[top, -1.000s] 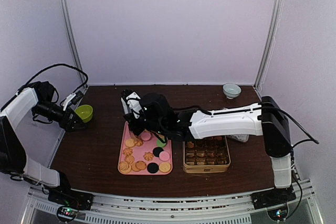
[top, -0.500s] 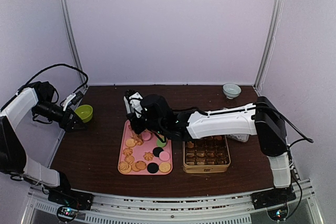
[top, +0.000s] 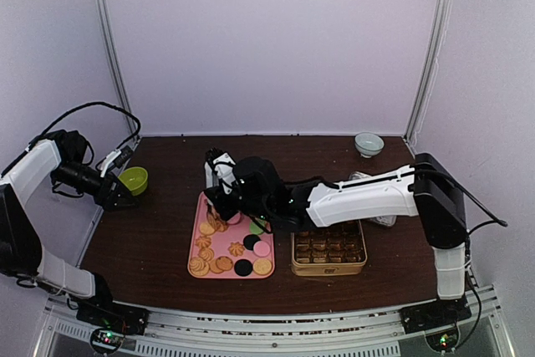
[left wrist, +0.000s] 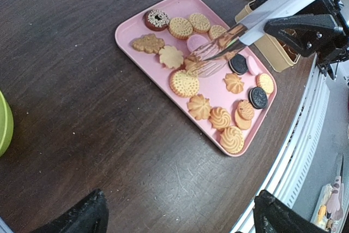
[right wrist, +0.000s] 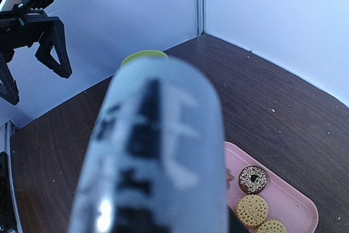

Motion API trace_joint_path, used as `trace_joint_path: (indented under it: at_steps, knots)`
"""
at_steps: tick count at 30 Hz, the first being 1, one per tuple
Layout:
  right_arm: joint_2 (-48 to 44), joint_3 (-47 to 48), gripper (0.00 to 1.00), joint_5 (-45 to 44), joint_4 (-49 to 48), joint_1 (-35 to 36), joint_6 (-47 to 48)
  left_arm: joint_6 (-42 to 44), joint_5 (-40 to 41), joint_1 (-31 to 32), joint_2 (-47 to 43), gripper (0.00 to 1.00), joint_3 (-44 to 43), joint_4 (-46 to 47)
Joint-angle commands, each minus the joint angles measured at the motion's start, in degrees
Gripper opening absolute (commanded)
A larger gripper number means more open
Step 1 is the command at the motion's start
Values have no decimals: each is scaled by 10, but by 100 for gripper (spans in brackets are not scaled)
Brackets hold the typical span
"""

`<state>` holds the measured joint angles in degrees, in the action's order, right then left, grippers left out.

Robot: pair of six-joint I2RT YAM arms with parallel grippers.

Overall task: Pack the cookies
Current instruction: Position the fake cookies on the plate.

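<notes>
The cookies [left wrist: 184, 83] lie spread over a pink tray [left wrist: 130, 30]: tan round and flower-shaped ones, plus pink, black and green discs [top: 243, 267]. My right gripper [top: 221, 196] reaches over the tray's far left part, shut on metal tongs [left wrist: 256, 17]. The tongs' tips [left wrist: 206, 65] rest among the tan cookies; whether they pinch one I cannot tell. In the right wrist view the blurred tongs handle [right wrist: 158, 151] hides the fingers. My left gripper [left wrist: 180, 219] hangs open over bare table at the far left, beside a green bowl [top: 134, 180].
A tan box [top: 328, 270] with a grid of mostly empty compartments stands right of the tray. A clear lid [top: 380, 220] lies behind the box. A small white bowl [top: 369, 143] sits at the back right. Walls enclose the table on three sides.
The right arm's wrist has shifted slightly right and nearer over the tray, with the tongs still in it. The left arm has not moved.
</notes>
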<state>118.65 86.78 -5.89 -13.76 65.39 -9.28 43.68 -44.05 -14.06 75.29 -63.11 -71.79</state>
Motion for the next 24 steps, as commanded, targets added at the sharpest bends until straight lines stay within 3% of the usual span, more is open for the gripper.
trace_joint_path:
  at_steps: [1, 14, 24]
  knots:
    - [-25, -14, 33, 31, 8, 10, -18, 10, -16, -4, 2, 95, -2, -8]
    - [-67, -23, 33, 35, 23, 19, 0, 13, -17, -5, 5, 95, -2, -8]
    - [-46, 8, 51, 3, 29, 13, 17, 12, -15, -4, 2, 94, -3, -11]
